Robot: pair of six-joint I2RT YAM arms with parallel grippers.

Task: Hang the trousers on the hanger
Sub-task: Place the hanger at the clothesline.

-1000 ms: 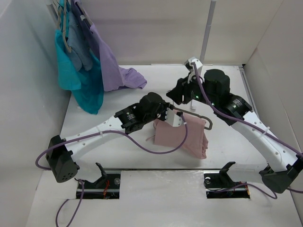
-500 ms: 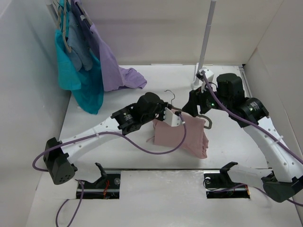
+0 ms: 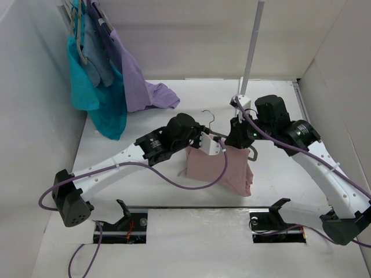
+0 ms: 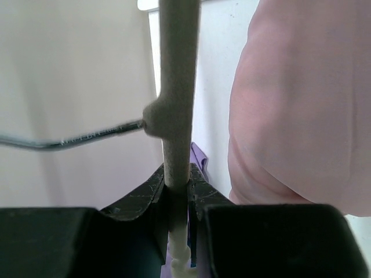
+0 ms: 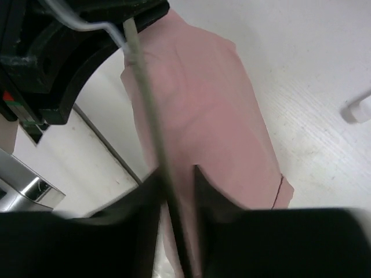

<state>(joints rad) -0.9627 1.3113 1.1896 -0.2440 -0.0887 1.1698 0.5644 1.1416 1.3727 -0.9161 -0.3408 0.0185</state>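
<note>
The dusty-pink trousers point(image 3: 217, 168) hang folded over the thin light-grey hanger point(image 3: 253, 153), held a little above the table. My left gripper point(image 3: 210, 145) is shut on the hanger's arm just below the hook. In the left wrist view the jaws point(image 4: 177, 182) pinch the grey hanger point(image 4: 177, 87), with the trousers point(image 4: 301, 104) to the right. My right gripper point(image 3: 236, 139) sits over the hanger's right arm. In the right wrist view its jaws point(image 5: 177, 179) straddle the hanger point(image 5: 145, 98) with a gap on one side, above the trousers point(image 5: 203, 104).
Teal point(image 3: 98, 98), blue-grey and lavender point(image 3: 136, 81) garments hang on a rail at the back left, the lavender one trailing onto the table. A white upright pole point(image 3: 252, 40) stands at the back, just behind my right arm. White walls close in on both sides.
My right arm swung away to the right, then came back left and down so its jaws straddle the hanger's right arm. My left gripper kept its hold and barely moved.
</note>
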